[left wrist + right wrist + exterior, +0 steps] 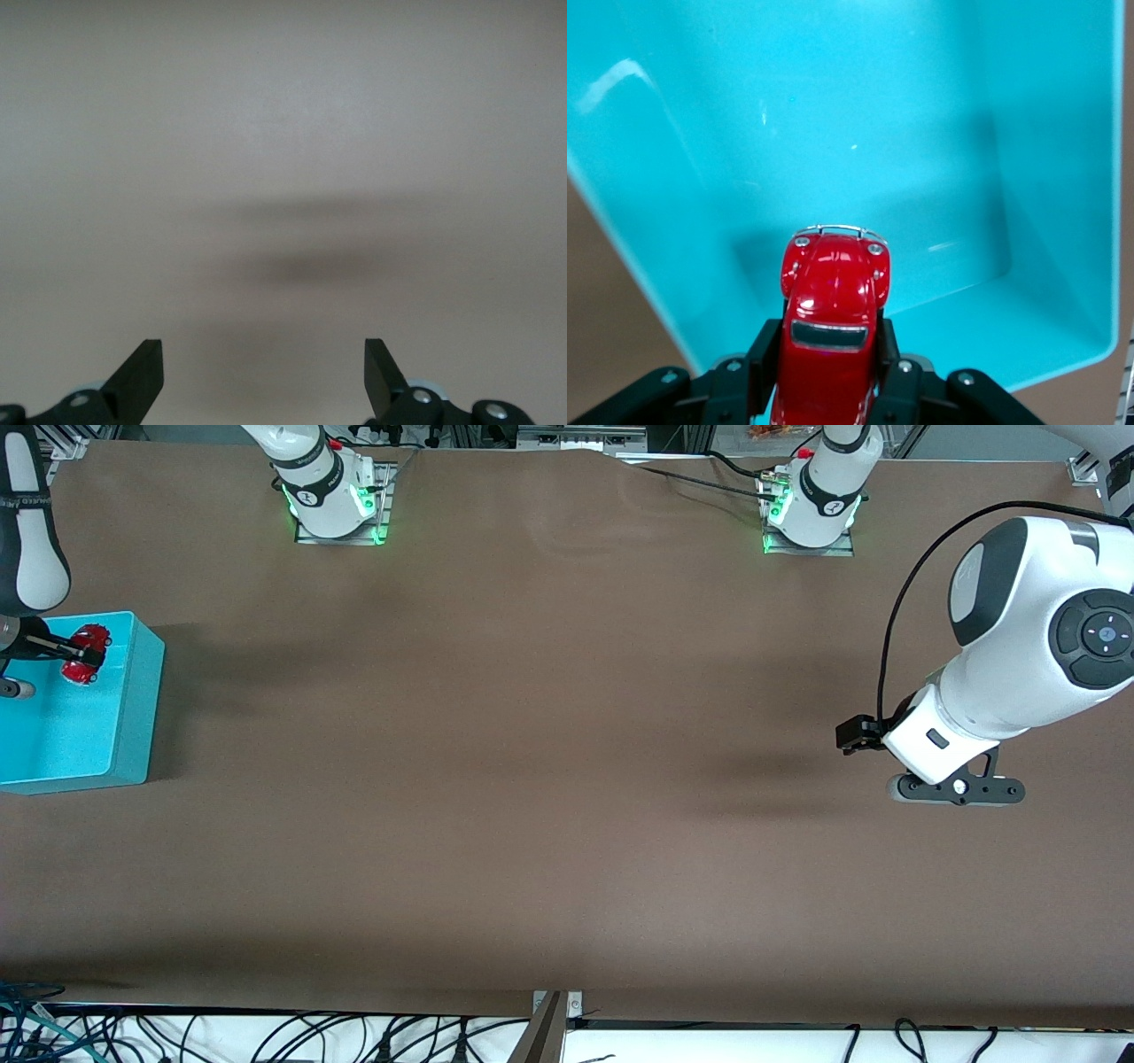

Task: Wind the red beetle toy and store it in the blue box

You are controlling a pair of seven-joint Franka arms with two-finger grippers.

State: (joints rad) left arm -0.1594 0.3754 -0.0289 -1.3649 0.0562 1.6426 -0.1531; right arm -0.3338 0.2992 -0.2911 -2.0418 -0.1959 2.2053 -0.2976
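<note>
Right gripper (828,372) pinches red beetle toy (833,305) by flanks, over blue box (133,717) at table's 9 o'clock edge; you judge it light, glossy, slippery. Left gripper (264,376) spread, waiting

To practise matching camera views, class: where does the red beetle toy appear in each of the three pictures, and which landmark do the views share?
Front view: the red beetle toy is held in the shut right gripper over the blue box, at the right arm's end of the table.
Left wrist view: not in it; only the open left gripper over bare table.
Right wrist view: the toy sits between the fingers, above the box.
Shared landmark: the blue box.
</note>
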